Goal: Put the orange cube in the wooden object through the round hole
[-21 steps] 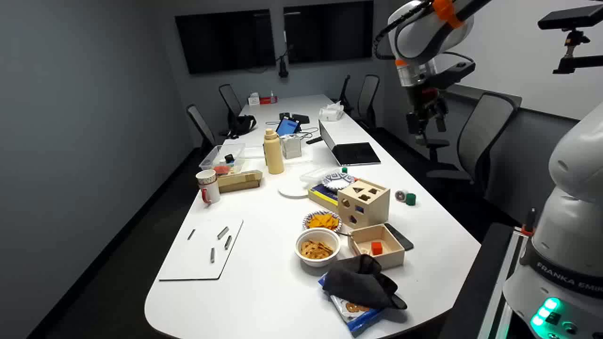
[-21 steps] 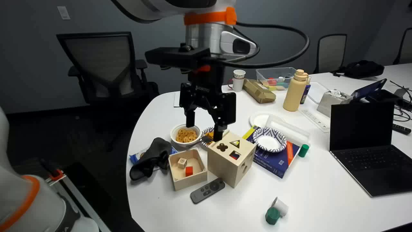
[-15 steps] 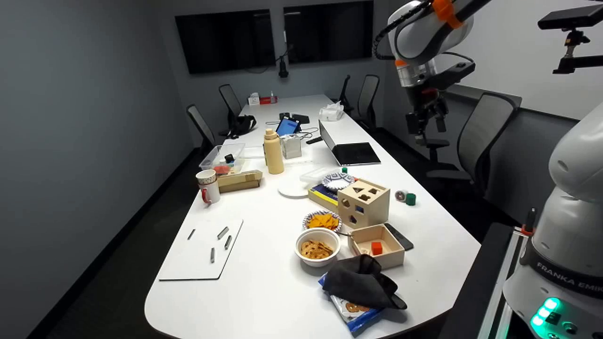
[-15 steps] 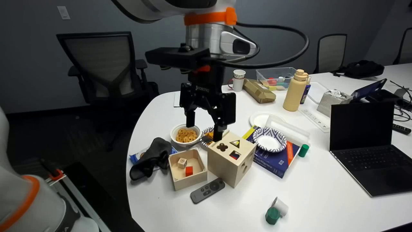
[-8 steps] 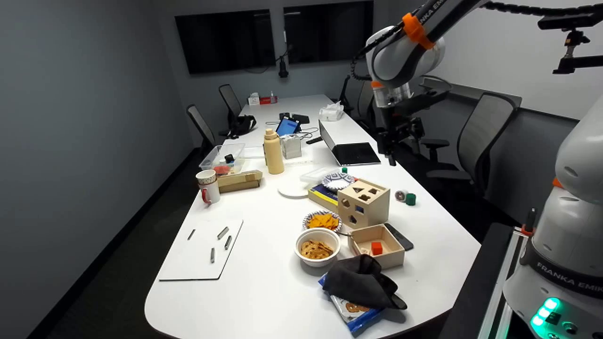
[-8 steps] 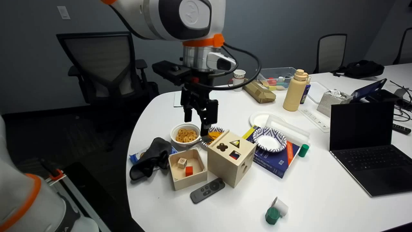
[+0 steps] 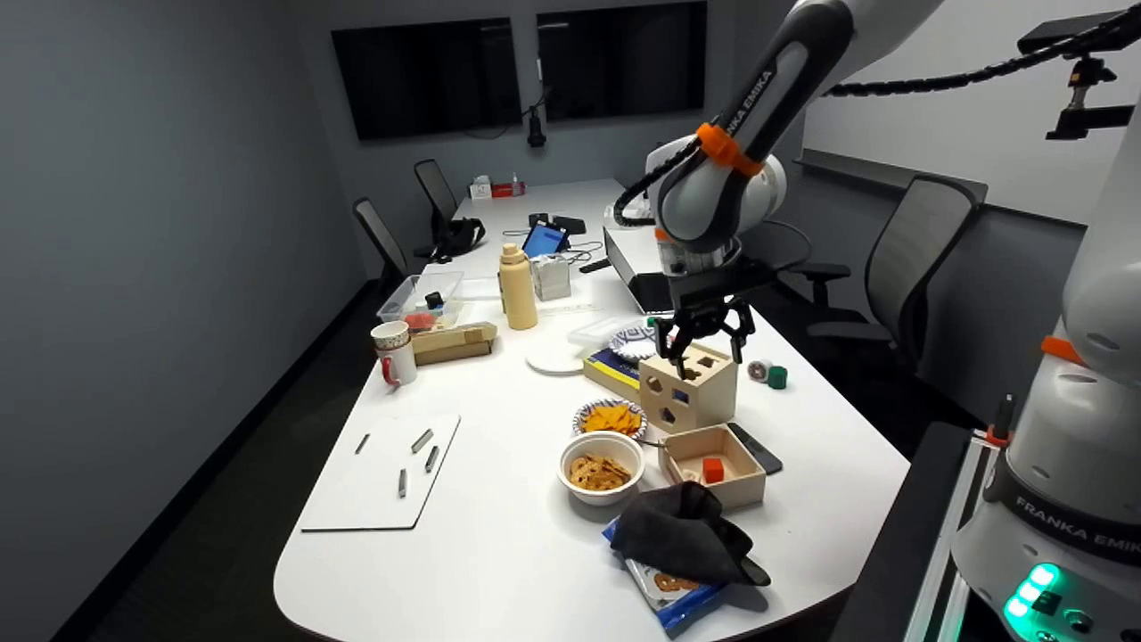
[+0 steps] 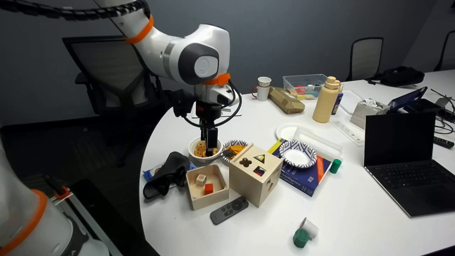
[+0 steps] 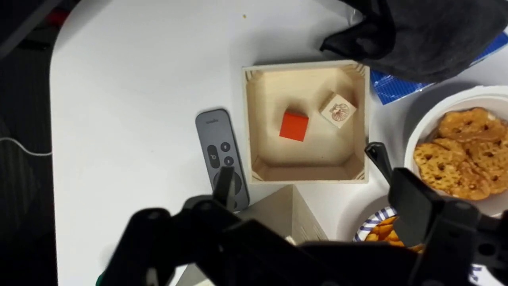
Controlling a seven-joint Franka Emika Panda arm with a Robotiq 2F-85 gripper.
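Claw (image 9: 300,163) has moved lower since the earlier frame; its jaws stand spread wide. Orange cube (image 9: 293,126) rests inside the shallow tray (image 9: 311,174), beside the wooden object (image 8: 254,176).

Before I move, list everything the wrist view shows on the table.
tray: one, pale wood, centre
orange cube: one, red-orange, in tray
block: one, pale wood, in tray
remote: one, grey, beside tray
wooden box: one, tan, bottom centre
white bowl: one, white, right edge
crackers: several, brown, in white bowl
patterned bowl: one, blue-white, lower right
chips: several, orange, in patterned bowl
cloth: one, dark, top right
packet: one, blue, partly under cloth
unidentified sliver: one, green, bottom left
speck: one, brownish, top
gripper: one, black, bottom, open
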